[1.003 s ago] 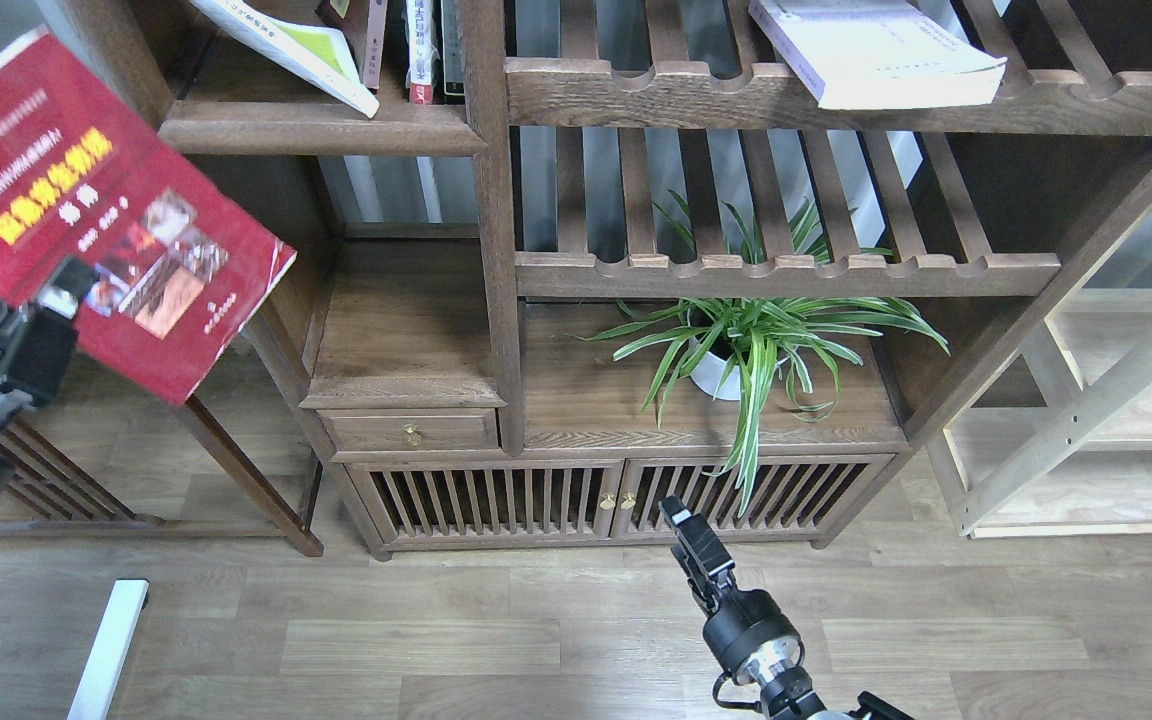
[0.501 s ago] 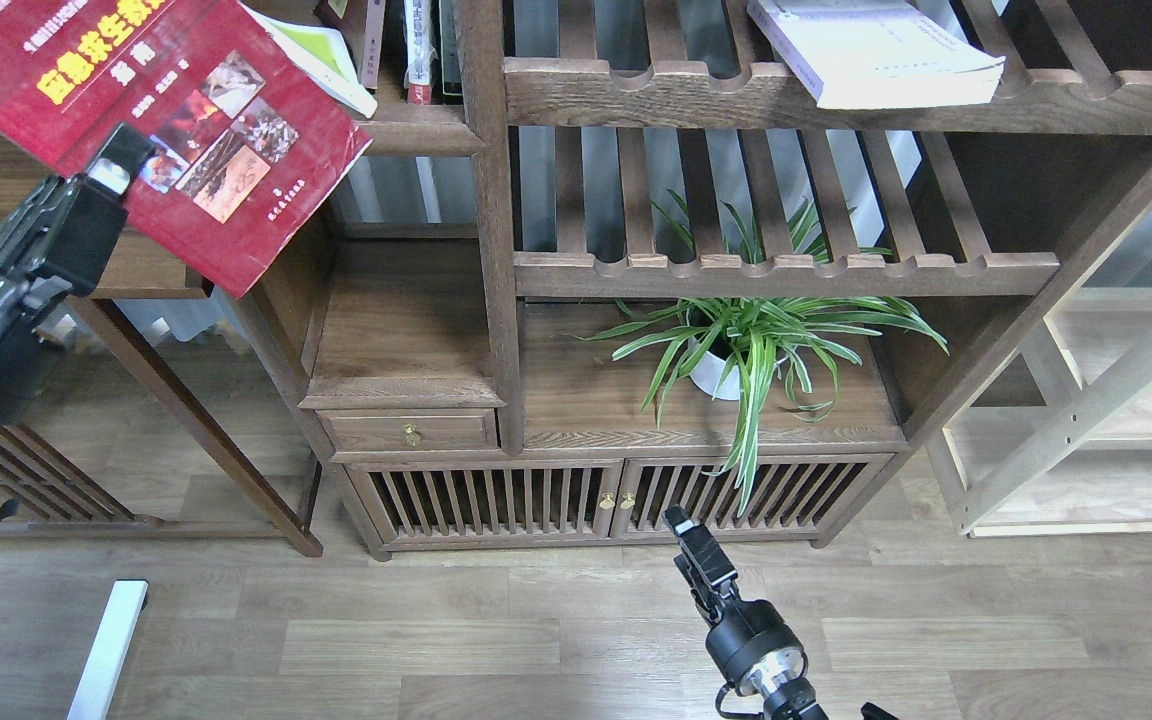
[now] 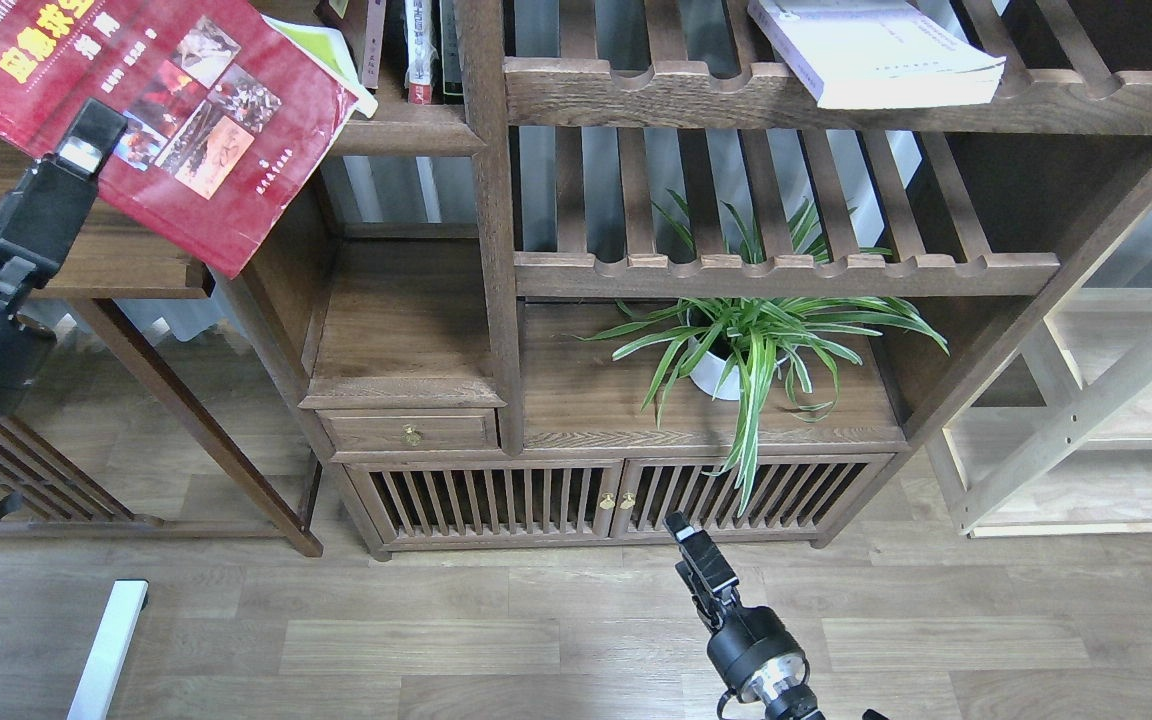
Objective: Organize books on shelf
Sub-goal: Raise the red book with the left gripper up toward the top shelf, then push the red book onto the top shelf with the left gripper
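Our left gripper [image 3: 88,135] pinches the lower edge of the dark red paperback with small photos on its cover [image 3: 151,120], jaws pressed on it from below so the cover fans up and rightward, tilted, toward the dark brown solid wooden shelf with the moulded front edge [image 3: 406,135]. We judge that grip leaves the far corner free to lead in.

Just right of the held corner, that shelf compartment holds a leaning yellow-green paperback [image 3: 331,55] and upright spines [image 3: 421,50]. Farther right, a thick white book [image 3: 871,50] lies on a slatted rack [image 3: 836,95].

Our right gripper [image 3: 693,548] hangs low, well apart, carrying nothing; we cannot tell its jaws' spread.
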Robot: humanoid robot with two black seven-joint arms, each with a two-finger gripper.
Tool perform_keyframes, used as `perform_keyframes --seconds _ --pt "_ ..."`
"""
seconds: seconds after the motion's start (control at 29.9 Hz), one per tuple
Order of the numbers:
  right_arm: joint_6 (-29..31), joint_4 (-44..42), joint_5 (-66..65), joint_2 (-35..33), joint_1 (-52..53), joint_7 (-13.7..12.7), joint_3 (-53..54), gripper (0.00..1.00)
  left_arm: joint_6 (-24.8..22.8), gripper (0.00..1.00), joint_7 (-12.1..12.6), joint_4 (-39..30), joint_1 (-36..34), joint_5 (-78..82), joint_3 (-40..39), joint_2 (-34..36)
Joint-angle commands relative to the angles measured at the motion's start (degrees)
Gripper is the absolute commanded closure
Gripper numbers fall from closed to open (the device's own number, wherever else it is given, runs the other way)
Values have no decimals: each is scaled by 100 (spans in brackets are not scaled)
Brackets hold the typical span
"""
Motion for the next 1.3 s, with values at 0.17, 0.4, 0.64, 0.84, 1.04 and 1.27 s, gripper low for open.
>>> perform_keyframes --seconds 0.17,0.4,0.64,0.84,1.04,1.27 --pt "0 1 -9 0 -40 0 -9 0 0 97 -126 9 -11 -160 6 -263" --pt "0 10 -9 0 -40 0 0 0 0 98 -47 -9 41 -169 15 -360" --pt "0 19 -9 0 -49 0 0 0 0 98 -82 -17 261 -160 -20 -816" --pt "0 19 -9 0 -49 0 8 0 0 98 -30 -44 638 -108 -29 -967" --pt "0 19 -9 0 -119 0 17 0 0 96 -3 -149 1183 85 -47 -230" --pt "0 10 -9 0 -119 0 8 0 0 96 32 -228 1307 473 -556 132"
